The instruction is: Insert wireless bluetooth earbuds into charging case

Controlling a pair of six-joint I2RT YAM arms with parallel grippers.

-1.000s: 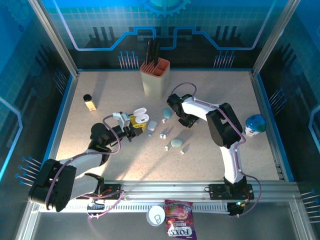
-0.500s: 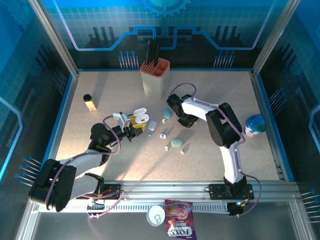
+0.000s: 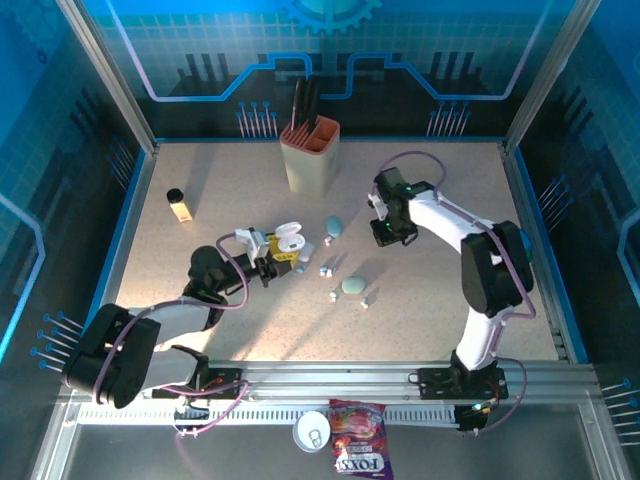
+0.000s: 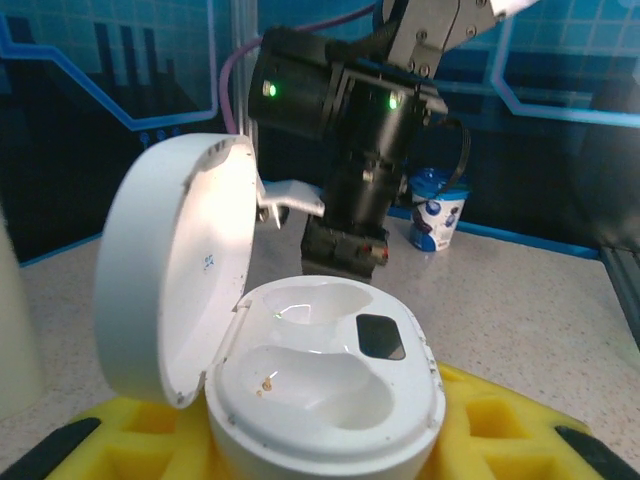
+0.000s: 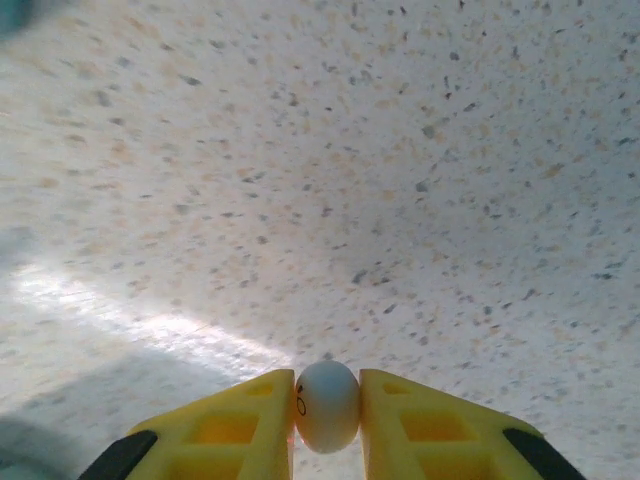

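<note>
Speckled tabletop [image 3: 430,300] inside a blue-walled enclosure; the knife block [image 3: 312,152] serves as reference. Nearer than the block and slightly to its left, the left gripper [image 3: 270,260] has its yellow pads closed on the base of the white charging case [image 4: 322,395], whose lid is hinged up and whose two wells are empty. Loose earbuds [image 3: 326,270] and teal cases [image 3: 353,285] lie on the block's near side. Right of the block, the right gripper [image 3: 388,233] pinches one white earbud [image 5: 327,403] at the very tips of its pads, above the surface. Likely hazards:
- So shallow a pinch may let the earbud twist or pop free in transit.
- A misaligned earbud would catch on the well rim.
- Downward pressure could tip the case in its grip.
</note>
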